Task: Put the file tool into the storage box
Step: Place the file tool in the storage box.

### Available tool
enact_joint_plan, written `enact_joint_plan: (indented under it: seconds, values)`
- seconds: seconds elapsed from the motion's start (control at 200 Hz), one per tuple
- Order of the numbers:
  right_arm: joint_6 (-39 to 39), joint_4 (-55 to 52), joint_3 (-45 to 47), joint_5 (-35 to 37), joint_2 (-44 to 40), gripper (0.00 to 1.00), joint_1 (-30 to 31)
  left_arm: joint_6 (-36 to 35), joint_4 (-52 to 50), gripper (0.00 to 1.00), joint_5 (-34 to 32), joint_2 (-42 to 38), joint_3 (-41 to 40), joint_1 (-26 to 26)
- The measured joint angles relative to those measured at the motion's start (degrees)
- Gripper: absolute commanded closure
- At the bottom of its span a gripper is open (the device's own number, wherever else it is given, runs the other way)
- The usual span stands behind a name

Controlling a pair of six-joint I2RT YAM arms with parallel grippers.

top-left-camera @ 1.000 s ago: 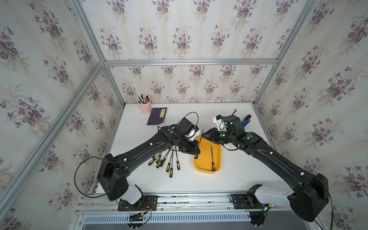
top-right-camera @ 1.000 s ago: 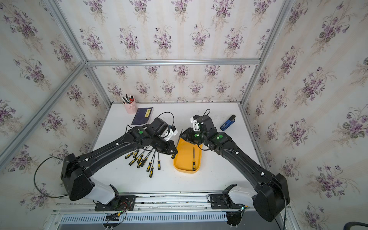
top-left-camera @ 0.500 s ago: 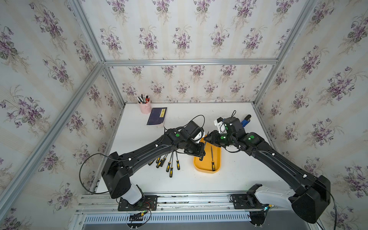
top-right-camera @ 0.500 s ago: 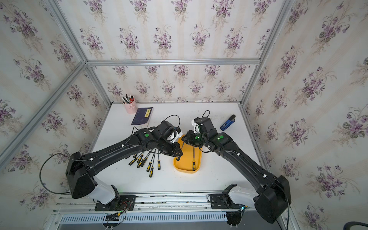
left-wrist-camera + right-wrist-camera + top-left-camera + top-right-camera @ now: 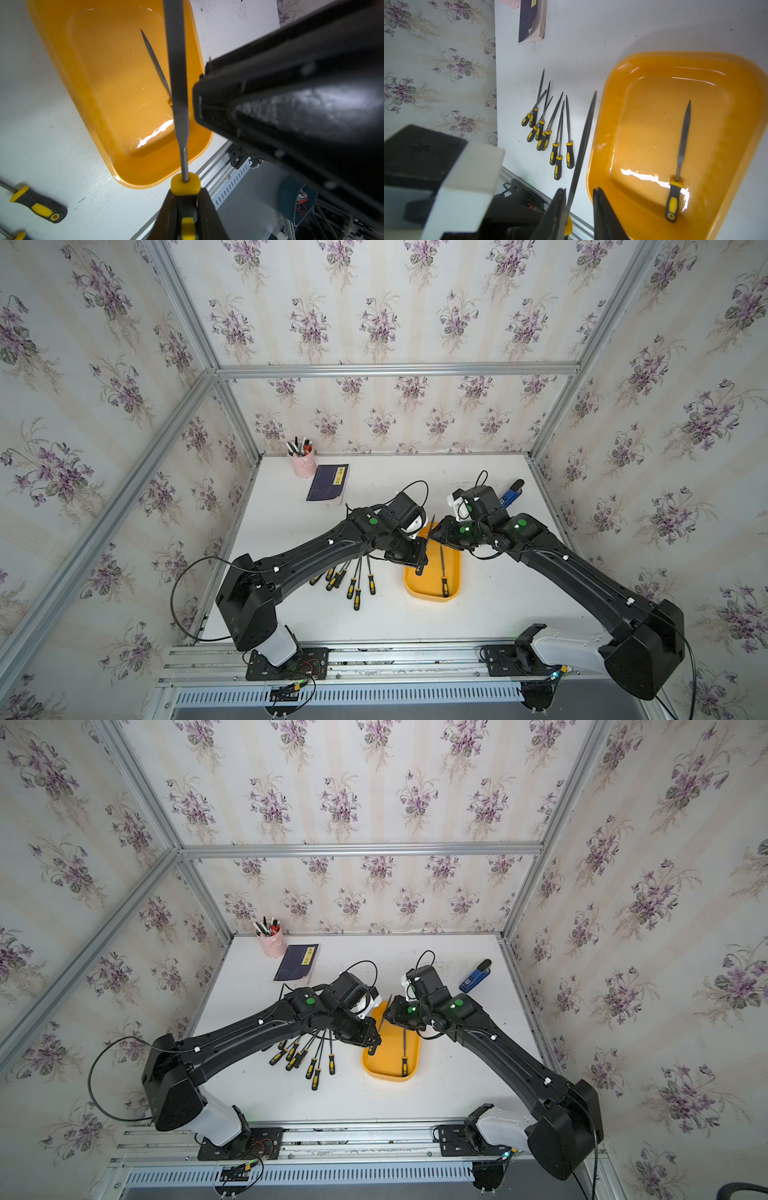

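Note:
The storage box [image 5: 432, 598] is a shallow yellow tray at the table's front middle, seen in both top views [image 5: 386, 1076]. One file tool [image 5: 443, 568] lies inside it [image 5: 683, 141]. My left gripper [image 5: 185, 193] is shut on the black-and-yellow handle of another file tool [image 5: 178, 83], holding it tilted over the box's left rim [image 5: 424, 543]. Its grey blade [image 5: 583, 137] runs up just in front of the fingertips of my right gripper [image 5: 579, 190]. That gripper is open, and the blade is still clear of its fingers.
Several loose files [image 5: 349, 576] lie fanned out left of the box [image 5: 550, 128]. A pink pen cup [image 5: 302, 462] and a dark booklet [image 5: 328, 483] sit at the back left. A blue stapler [image 5: 476, 975] lies at the back right. The two arms nearly touch above the box.
My left gripper has carried the file a little to the right, from beside the box to over its left rim. The right arm has moved down a little and turned.

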State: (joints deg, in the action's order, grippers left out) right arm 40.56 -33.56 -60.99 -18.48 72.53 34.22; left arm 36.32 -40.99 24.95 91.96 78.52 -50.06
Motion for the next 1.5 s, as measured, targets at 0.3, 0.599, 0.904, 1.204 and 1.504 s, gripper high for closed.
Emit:
enact_joint_plan:
  seconds: [0.3,0.599,0.904,1.204,1.504]
  values:
    - [-0.33,2.60,0.02,1.09,4.20,0.93,-0.04,0.00,0.00,0.85,0.63,0.20,0.00,0.00]
    - [1.25,3.87,-1.29,0.98,4.39,1.00,-0.04,0.26,1.68,0.67,0.98,1.18,-0.04,0.20]
    - [-3.34,-7.13,-6.97,6.56,8.76,1.00,-0.15,0.57,1.22,0.01,4.04,0.81,1.49,6.95]
    - [-4.07,-13.51,-8.70,10.49,17.88,1.00,0.24,-4.90,-1.64,0.00,2.58,3.89,1.03,12.59]
    - [-2.78,-13.00,-7.72,13.00,23.91,1.00,1.20,-8.55,-3.37,0.00,1.27,6.84,0.22,13.75]
